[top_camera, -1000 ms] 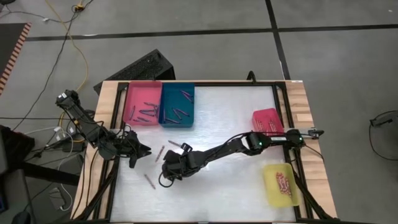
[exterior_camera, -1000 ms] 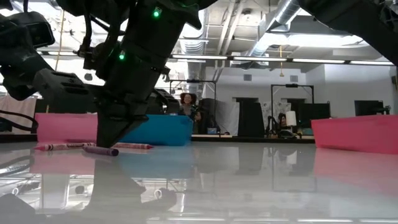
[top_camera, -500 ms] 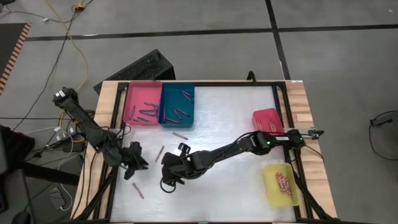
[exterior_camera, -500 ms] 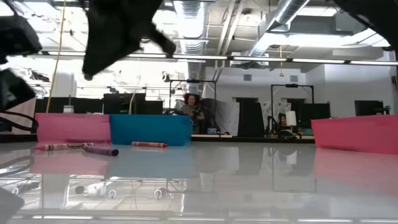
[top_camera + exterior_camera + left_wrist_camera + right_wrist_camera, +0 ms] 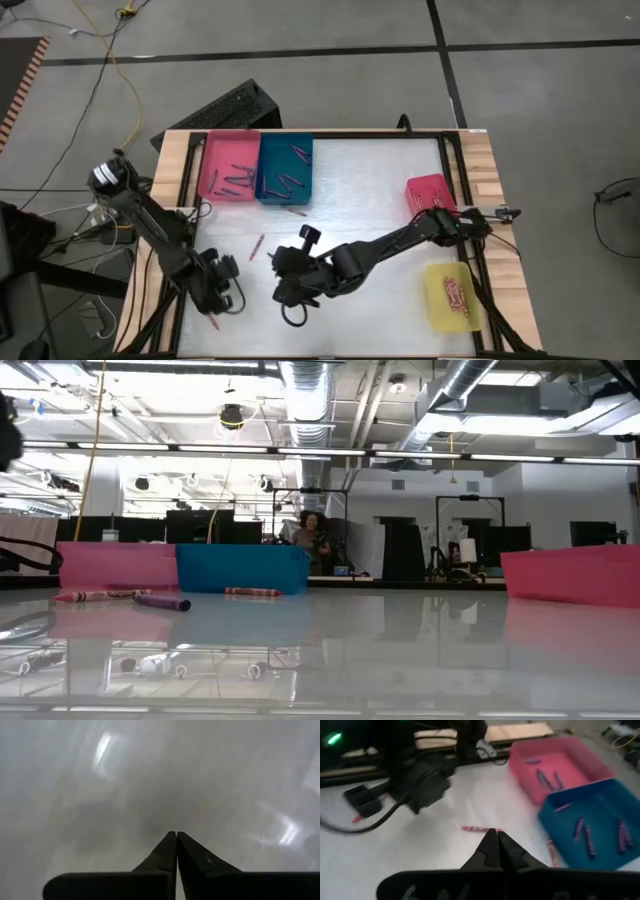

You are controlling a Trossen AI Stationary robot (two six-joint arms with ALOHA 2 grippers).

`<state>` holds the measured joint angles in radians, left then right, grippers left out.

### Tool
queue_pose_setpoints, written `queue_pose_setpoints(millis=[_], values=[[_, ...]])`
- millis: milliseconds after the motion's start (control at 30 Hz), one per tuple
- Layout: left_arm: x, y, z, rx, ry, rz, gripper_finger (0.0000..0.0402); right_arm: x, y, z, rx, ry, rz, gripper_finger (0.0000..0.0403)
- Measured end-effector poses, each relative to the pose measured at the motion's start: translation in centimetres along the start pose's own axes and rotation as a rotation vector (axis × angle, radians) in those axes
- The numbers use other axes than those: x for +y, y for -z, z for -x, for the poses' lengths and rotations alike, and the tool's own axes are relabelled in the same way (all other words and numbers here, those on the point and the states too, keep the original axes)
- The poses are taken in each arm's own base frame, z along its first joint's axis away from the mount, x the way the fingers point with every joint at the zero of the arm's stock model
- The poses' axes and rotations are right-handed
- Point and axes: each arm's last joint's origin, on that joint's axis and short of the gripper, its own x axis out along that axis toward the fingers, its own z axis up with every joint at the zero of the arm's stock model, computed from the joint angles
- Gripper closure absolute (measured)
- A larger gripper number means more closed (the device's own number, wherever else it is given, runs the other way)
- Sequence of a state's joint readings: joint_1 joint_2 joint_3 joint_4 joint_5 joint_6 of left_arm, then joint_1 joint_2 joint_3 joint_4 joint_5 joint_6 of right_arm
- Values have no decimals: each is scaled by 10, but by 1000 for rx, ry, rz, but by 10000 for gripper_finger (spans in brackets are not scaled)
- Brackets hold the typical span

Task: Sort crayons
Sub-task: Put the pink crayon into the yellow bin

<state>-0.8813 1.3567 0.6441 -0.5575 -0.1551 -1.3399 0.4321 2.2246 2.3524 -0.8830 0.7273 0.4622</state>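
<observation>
On my screens: table point(image 5: 380, 170), glossy white top with pale wood edges. Trays I count: one pink tray point(image 5: 228, 166), one blue tray point(image 5: 285, 168), one red tray point(image 5: 430, 193), one yellow tray point(image 5: 450, 295). Crayons point(image 5: 257, 247) I log as pink and red loose on the white, purple-grey inside the blue. Arms point(image 5: 150, 225) dark. Floor point(image 5: 330, 60) grey with black stripes, a yellow cable point(image 5: 120, 70) across it.

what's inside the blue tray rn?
The blue tray holds several crayons, purplish and dark, lying loose on its floor. The near wall hides its inside in the low view. Exact count unclear.
</observation>
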Motion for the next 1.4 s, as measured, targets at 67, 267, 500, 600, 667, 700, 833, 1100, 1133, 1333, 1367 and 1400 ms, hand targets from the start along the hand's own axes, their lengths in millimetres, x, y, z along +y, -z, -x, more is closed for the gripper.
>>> queue_pose_setpoints(millis=[67,267,500,600,667,700,833,1100,1133,1333,1367,1400], values=[[-15,2,-1,83,-64,7,401,-2,-2,8,-18,23,3,401],[-60,10,-3,310,-167,-29,401,0,1,11,0,34,31,401],[-93,28,8,442,-348,10,402,-1,5,10,23,47,40,401],[-99,38,12,440,-405,64,401,-1,5,10,24,47,41,401],[-101,45,9,470,-413,92,401,-1,6,11,27,47,45,401],[-101,49,8,499,-422,111,401,-1,6,11,28,46,47,401],[-103,64,2,578,-451,157,401,-1,8,11,42,51,60,401],[-110,67,-5,544,-380,164,401,0,9,12,47,47,66,401],[-110,67,-5,543,-384,166,401,0,9,12,47,47,66,401],[-105,67,-13,570,-369,165,401,3,12,15,56,44,80,401],[-104,67,-14,576,-366,165,401,3,12,16,58,43,84,401],[-103,67,-16,579,-365,162,401,4,13,17,59,41,87,401]])
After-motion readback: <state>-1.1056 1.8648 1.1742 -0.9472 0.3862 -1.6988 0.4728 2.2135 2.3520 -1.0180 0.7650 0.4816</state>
